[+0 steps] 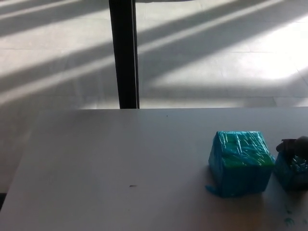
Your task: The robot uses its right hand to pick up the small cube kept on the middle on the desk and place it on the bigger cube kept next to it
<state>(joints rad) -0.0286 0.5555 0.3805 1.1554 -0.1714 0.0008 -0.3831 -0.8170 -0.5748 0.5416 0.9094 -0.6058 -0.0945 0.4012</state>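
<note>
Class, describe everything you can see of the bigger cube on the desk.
The bigger cube is teal-blue with green patches on top, wrapped in shiny, wrinkled film or tape. It sits squarely on the white desk, toward the right side, with a small flap of wrap sticking out at its lower left corner. Nothing rests on it. The small cube stands close by its right side; whether they touch is unclear.
</note>
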